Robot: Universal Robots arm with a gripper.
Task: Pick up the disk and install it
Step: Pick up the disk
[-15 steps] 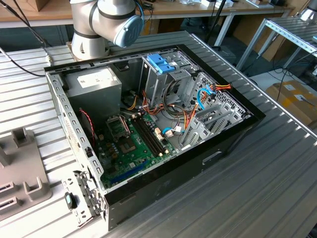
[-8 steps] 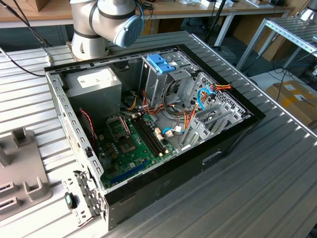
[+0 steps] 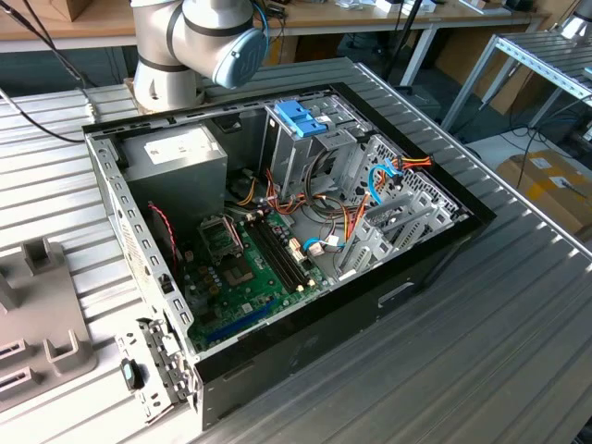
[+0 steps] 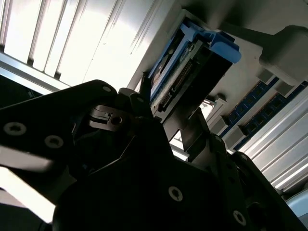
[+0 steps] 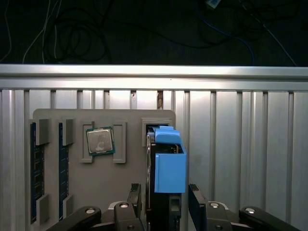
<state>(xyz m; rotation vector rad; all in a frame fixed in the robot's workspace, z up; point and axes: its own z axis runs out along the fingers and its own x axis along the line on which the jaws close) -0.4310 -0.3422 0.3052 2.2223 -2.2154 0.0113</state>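
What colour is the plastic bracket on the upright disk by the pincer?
Bright blue plastic bracket, clearest in the first wrist view.

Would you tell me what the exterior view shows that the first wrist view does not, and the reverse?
Exterior view, not the first wrist view: the open computer case, its motherboard, power supply and blue-topped drive cage. First wrist view, not the exterior: the gripper straddling the disk, a processor chip and memory modules. Both: the slatted aluminium table and grey parts tray.
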